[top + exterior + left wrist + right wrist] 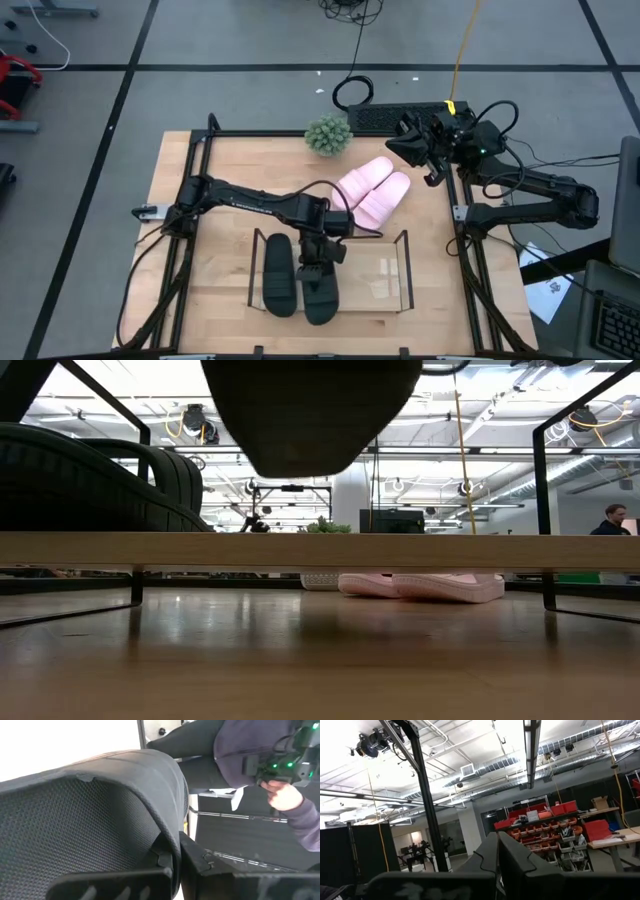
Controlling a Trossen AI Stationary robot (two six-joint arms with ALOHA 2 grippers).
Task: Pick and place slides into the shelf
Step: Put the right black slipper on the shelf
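In the high view my left gripper (322, 252) reaches to the table's middle, over the shelf (405, 272), and is shut on a black slide (320, 292). The low view shows that slide's underside (310, 405) raised above the shelf's top panel (320, 550). The other black slide (278, 275) rests sole down on the shelf to its left, also visible in the low view (80, 480). Two pink slides (372, 190) lie side by side on the table beyond the shelf, soles down (420, 585). My right gripper (430, 165) hovers shut high over the table's far right part. My left gripper holds the black slide by its wide strap, at the strap's edge (170, 832). One finger (115, 882) lies under the strap against its meshed inner face, the other (225, 880) outside. It comes from above. The slide hangs lifted clear over the shelf.
A small green plant (328, 135) stands at the table's far edge beside the pink slides. A black flat device (395, 117) lies beyond it. The shelf's right half (380, 275) holds nothing. A person's hand (282, 795) shows in the room beyond the table.
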